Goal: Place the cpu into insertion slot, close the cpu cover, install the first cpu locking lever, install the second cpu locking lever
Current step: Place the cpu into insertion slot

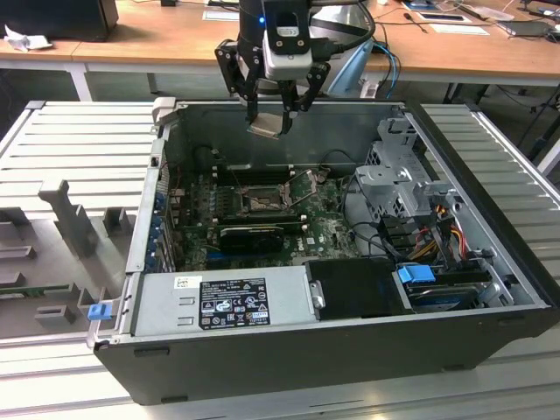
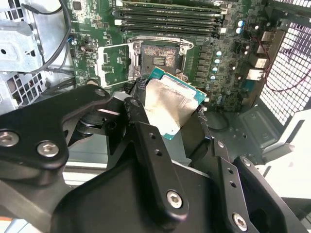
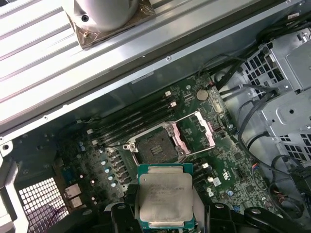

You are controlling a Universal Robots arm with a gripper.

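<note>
An open case point(image 1: 332, 359) lies on a ribbed grey platform point(image 1: 83, 144), with a wooden desk point(image 1: 140, 39) behind. The fingers point(image 2: 143, 131) clamp the cpu point(image 2: 170, 104) high above the bare slot point(image 1: 261, 203).

Cpu point(image 3: 165, 196): dull silver-grey metal top, soft sheen, green board edge.
Claw point(image 2: 169, 99): matt black, probably coated metal; bright steel screws point(image 2: 175, 198).
Insertion slot point(image 3: 153, 148): black plastic rim, dark finely pinned centre.
Cpu cover point(image 3: 197, 131): thin bare silvery metal, shiny.
Motherboard point(image 3: 233, 160): green, slightly glossy.
Case point(image 1: 332, 350): matt dark-grey shell.
Power supply point(image 1: 166, 306): dull grey sheet metal, glossy label point(image 1: 232, 302).
Surface point(image 1: 79, 131): ribbed pale metal, satin.
</note>
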